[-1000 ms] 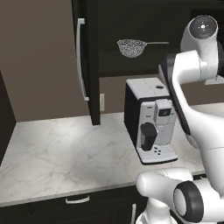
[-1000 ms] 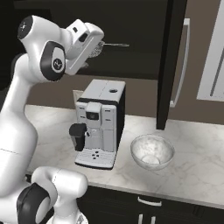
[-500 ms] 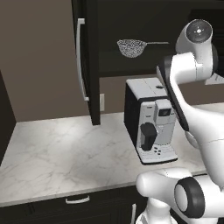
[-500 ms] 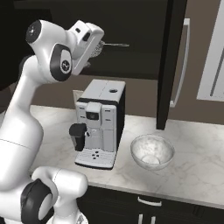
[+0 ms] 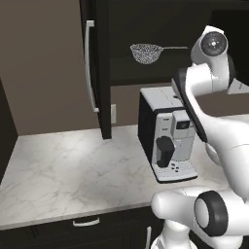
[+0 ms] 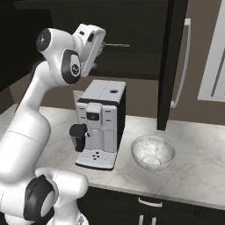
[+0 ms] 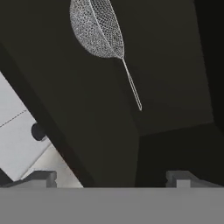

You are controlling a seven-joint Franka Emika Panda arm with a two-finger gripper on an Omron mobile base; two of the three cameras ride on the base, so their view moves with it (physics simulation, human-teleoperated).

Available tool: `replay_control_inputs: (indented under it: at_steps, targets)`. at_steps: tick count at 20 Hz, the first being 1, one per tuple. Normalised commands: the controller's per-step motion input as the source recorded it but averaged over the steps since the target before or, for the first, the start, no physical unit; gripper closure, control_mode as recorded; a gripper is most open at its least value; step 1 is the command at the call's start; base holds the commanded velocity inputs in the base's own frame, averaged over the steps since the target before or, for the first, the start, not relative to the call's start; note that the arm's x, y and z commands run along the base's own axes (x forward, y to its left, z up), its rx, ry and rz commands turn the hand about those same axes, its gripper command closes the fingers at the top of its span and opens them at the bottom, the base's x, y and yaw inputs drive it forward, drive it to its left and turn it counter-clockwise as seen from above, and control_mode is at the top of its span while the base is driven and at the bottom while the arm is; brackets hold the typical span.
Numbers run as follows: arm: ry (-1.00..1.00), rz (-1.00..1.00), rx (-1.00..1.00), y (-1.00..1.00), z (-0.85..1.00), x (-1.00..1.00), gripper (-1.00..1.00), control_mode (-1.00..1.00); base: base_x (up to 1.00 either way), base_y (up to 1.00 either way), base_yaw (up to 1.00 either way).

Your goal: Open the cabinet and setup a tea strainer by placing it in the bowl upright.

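The black cabinet (image 5: 97, 73) stands open, its door swung out with the silver bar handle (image 5: 89, 65) facing me. On the shelf inside rests the silver mesh tea strainer (image 5: 146, 52), thin handle pointing right. In the hand view the tea strainer (image 7: 97, 28) is ahead at the top, its handle running down toward my gripper (image 7: 111, 179). The gripper is open and empty, well short of the handle's end. From the right, my gripper (image 6: 102, 47) is raised at shelf height beside the tea strainer's handle (image 6: 117, 45). The clear glass bowl (image 6: 153, 150) sits empty on the counter.
A white and black coffee machine (image 5: 168, 141) stands on the marble counter (image 5: 68, 170) right under the open shelf, with the bowl to its right. The open cabinet door (image 6: 173, 66) hangs above the bowl. Low black drawers (image 5: 86, 222) run under the counter edge.
My elbow and forearm have swung a little, while the hand stays at shelf height. The strainer and bowl have not moved, and the jaws stay wide.
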Motion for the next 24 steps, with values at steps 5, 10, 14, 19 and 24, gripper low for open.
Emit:
replay_control_inputs:
  at_steps: [5,10,14,19,24]
  targets:
    - [0.03,0.02,-0.07,-0.04,0.0,0.45,-1.0,-1.0,0.0,0.0,0.0]
    - [0.08,0.0,-0.02,0.0,0.0,0.35,-1.0,-1.0,0.0,0.0,0.0]
    - [0.01,0.0,0.0,0.0,0.03,0.35,-1.0,-1.0,0.0,0.0,0.0]
    - [0.0,0.0,0.0,-0.01,0.02,0.32,-1.0,-1.0,0.0,0.0,0.0]
    - [0.0,0.0,0.0,0.0,0.0,0.33,-1.0,-1.0,0.0,0.0,0.0]
